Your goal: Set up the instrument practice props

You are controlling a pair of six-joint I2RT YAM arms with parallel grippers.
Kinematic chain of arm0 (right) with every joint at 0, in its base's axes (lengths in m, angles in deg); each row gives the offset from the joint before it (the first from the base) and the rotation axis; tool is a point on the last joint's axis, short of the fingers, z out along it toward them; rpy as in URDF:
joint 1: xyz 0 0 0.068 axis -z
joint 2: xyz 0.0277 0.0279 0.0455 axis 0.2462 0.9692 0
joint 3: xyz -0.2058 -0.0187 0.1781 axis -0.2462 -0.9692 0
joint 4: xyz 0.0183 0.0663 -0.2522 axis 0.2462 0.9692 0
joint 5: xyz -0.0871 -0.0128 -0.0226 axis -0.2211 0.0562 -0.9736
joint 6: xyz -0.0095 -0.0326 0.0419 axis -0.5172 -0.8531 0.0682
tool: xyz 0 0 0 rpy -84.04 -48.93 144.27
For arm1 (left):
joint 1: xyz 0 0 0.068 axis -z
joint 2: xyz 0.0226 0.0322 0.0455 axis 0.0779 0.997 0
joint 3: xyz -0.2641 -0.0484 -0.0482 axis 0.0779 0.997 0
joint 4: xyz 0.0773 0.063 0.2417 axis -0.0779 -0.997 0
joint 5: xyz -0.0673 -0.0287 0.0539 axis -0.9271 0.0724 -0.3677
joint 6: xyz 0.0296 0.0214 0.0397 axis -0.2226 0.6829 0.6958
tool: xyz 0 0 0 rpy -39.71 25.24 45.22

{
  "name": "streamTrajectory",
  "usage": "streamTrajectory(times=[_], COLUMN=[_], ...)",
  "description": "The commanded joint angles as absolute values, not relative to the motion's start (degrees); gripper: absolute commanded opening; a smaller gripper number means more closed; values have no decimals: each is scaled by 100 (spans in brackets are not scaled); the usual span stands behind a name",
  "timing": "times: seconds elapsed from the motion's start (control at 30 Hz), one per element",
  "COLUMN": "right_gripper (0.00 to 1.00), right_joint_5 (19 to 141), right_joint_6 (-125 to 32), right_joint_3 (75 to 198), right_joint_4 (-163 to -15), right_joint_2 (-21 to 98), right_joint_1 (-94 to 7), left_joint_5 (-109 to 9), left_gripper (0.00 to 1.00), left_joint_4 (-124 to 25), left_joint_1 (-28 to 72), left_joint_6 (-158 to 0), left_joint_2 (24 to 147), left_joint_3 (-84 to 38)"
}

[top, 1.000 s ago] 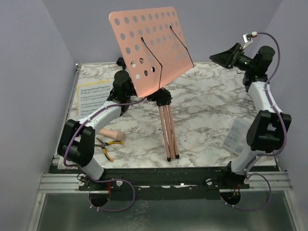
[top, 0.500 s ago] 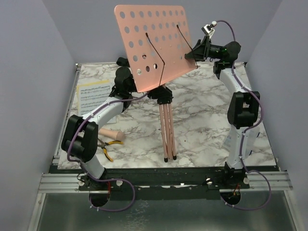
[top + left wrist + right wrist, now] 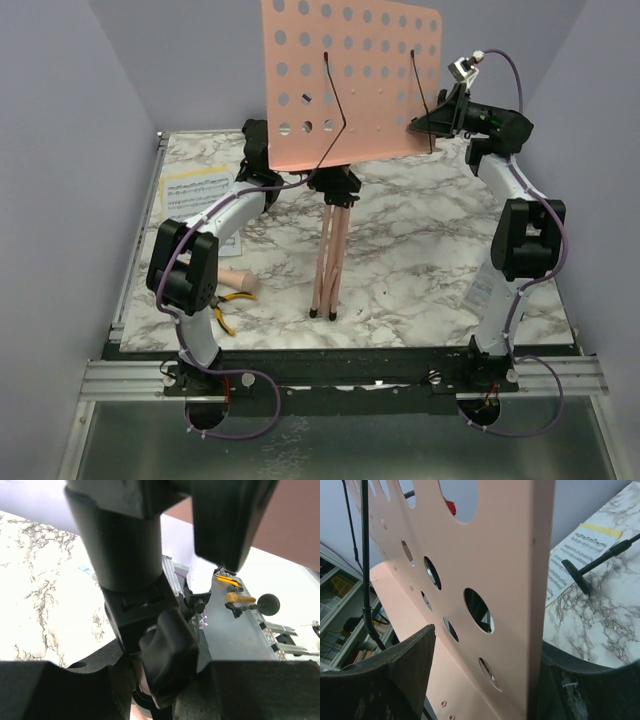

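Note:
The pink perforated desk (image 3: 350,80) stands nearly upright on its pink pole (image 3: 327,262), tripod legs folded together. My left gripper (image 3: 315,183) is shut on the stand's black hub (image 3: 150,615), its knob (image 3: 167,650) between my fingers. My right gripper (image 3: 425,122) is open and straddles the desk's right edge (image 3: 540,580), which lies against one finger. Sheet music (image 3: 192,195) lies at the far left. The beige toy microphone (image 3: 238,279) lies near the left arm. The black round-based mic stand (image 3: 576,575) lies on its side by the pages (image 3: 580,550).
Yellow-handled pliers (image 3: 222,305) lie near the front left, beside the microphone. A clear plastic box (image 3: 487,285) sits at the right, partly behind my right arm. The marble table (image 3: 420,230) is walled on both sides.
The right gripper swung in from the far right to the desk's edge. The desk then rose and tilted upright, shifting right, and the pole's foot swung left with the left gripper holding.

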State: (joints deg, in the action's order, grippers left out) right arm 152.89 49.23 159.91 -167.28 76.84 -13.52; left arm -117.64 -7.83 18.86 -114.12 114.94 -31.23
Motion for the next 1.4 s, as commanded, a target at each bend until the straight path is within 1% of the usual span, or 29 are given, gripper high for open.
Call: streamTrajectory(times=[0.0, 0.2, 0.3, 0.53, 0.67, 0.73, 0.8, 0.87, 0.93, 1.0, 1.03, 1.07, 1.13, 1.2, 1.27, 1.3, 1.37], right_gripper=[67, 67, 64, 65, 67, 64, 57, 53, 42, 22, 6, 1, 0, 0, 0, 0, 0], right_joint_5=[15335, 15281, 15122, 14978, 14865, 14853, 14825, 14754, 14649, 14529, 14532, 14515, 14444, 14309, 14253, 14213, 14138], right_joint_6=[5286, 5354, 5377, 5353, 5663, 5688, 5545, 5339, 5135, 4978, 4862, 4684, 4236, 3782, 3516, 3471, 3395], right_joint_3=[15555, 15346, 15190, 14678, 14397, 14298, 14135, 13928, 13760, 13645, 13601, 13556, 13406, 13233, 13180, 13160, 13160], right_joint_4=[-17761, -17878, -17953, -18176, -18599, -18634, -18529, -18445, -18370, -18376, -18311, -18209, -17886, -17527, -17339, -17331, -17282], right_joint_2=[6943, 6526, 6323, 5794, 5621, 5545, 5427, 5300, 5188, 5087, 5032, 4965, 4804, 4613, 4501, 4469, 4433], right_joint_1=[-1183, -1151, -1093, -911, -659, -617, -612, -616, -610, -617, -613, -609, -608, -596, -598, -593, -595], left_joint_5=[-12018, -12101, -12169, -12164, -12145, -12133, -12104, -12072, -12011, -11920, -11856, -11826, -11647, -11475, -11333, -11271, -11178], left_gripper=[0, 0, 0, 0, 0, 0, 0, 0, 0, 0, 0, 0, 15, 35, 42, 49, 53], left_joint_4=[228, 911, 1646, 3545, 3646, 3649, 3652, 3642, 3630, 3623, 3616, 3598, 3360, 3100, 2584, 2339, 2085], left_joint_1=[1777, 1777, 1772, 1768, 1768, 1767, 1767, 1768, 1768, 1760, 1740, 1722, 1621, 1474, 1339, 1278, 1178], left_joint_6=[-11771, -12399, -13071, -14868, -14966, -14956, -14962, -14965, -14998, -14984, -14991, -14985, -14826, -14514, -13985, -13747, -13473], left_joint_2=[11394, 11519, 11651, 12112, 12128, 12105, 12091, 12081, 12082, 12079, 12075, 12066, 11990, 11801, 11526, 11424, 11283], left_joint_3=[-3744, -3867, -3964, -4285, -4285, -4265, -4263, -4264, -4249, -4224, -4199, -4182, -4044, -3762, -3422, -3262, -3020])
